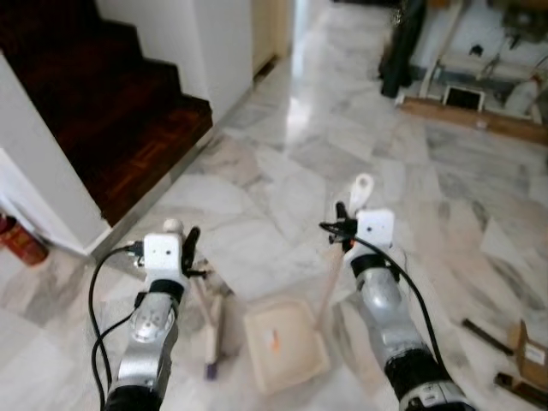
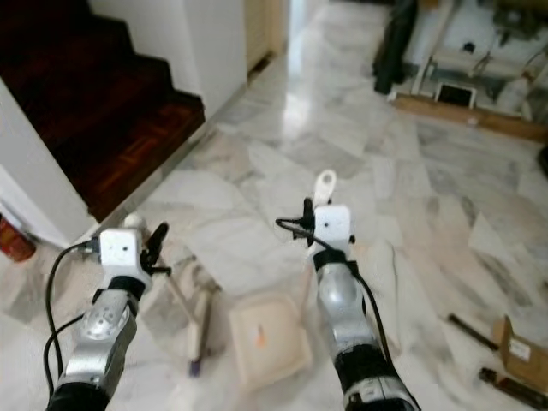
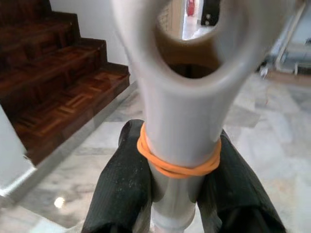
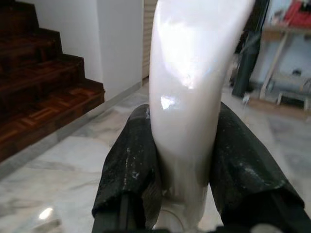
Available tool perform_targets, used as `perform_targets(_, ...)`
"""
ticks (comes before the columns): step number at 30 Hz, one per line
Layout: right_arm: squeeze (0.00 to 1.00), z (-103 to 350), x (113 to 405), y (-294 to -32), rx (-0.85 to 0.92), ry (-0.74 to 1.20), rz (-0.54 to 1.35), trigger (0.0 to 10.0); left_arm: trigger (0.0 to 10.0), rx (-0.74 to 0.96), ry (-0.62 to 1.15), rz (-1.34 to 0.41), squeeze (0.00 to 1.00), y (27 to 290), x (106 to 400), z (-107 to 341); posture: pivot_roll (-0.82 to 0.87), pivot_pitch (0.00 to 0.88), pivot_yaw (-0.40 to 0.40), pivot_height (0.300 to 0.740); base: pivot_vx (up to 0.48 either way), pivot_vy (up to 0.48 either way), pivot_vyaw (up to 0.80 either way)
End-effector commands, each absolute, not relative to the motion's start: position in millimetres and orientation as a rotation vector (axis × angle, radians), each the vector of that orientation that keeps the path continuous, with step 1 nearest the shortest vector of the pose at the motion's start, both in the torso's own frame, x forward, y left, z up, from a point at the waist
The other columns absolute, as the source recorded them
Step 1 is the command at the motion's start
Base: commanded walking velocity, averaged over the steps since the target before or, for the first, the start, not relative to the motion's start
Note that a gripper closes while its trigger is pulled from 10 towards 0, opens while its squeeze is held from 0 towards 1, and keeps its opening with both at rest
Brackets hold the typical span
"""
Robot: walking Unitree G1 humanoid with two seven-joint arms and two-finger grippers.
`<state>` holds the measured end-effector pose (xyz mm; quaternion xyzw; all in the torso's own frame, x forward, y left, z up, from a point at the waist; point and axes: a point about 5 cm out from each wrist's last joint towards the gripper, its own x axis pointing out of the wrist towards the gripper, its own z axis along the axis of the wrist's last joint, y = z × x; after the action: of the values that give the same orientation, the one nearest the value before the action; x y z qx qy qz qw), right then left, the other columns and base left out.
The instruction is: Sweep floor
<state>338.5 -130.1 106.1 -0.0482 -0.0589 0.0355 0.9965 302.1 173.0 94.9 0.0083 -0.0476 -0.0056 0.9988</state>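
A cream dustpan (image 1: 285,342) lies on the marble floor (image 1: 282,171) between my arms, with a small orange scrap (image 1: 275,340) in it. Its long pale handle (image 1: 361,190) rises to my right gripper (image 1: 342,226), which is shut on it; the right wrist view has both black fingers (image 4: 129,179) pressed to the handle (image 4: 187,73). Left of the pan, a small broom head (image 1: 214,336) rests on the floor. My left gripper (image 1: 187,248) is shut on the broom handle (image 3: 177,121), a pale shaft with a hanging loop and an orange rubber band (image 3: 177,165).
Dark wooden stairs (image 1: 111,111) rise at the left beside a white wall (image 1: 214,51). A red fire extinguisher (image 1: 21,241) stands at the far left. Clutter and boards (image 1: 479,94) line the back right. A cardboard box (image 1: 531,351) and dark sticks (image 1: 488,336) lie at the right.
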Motion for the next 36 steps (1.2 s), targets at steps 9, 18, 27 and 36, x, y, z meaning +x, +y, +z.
perform_targets(9,0.0,117.3,341.5,-122.3,-0.076,-0.163,0.091,10.0,10.0,0.047,-0.132,0.0,0.0,178.4,303.7,103.6,0.04,0.092,-0.024,0.74,0.313,0.0,0.0)
perform_targets(18,0.0,117.0,341.4,-122.5,-0.077,-0.162,0.091,10.0,10.0,0.046,-0.132,0.0,0.0,178.0,303.4,103.3,0.04,0.089,-0.026,0.74,0.313,0.0,0.0)
perform_targets(27,0.0,116.9,341.6,-122.9,-0.078,-0.161,0.092,10.0,10.0,0.044,-0.132,-0.001,0.0,177.8,303.5,103.0,0.04,0.083,-0.027,0.74,0.313,0.0,0.0)
perform_targets(36,0.0,116.8,341.1,-122.6,-0.075,-0.162,0.095,10.0,10.0,0.045,-0.131,-0.002,0.0,177.3,303.1,102.5,0.04,0.073,-0.025,0.74,0.315,0.0,0.0)
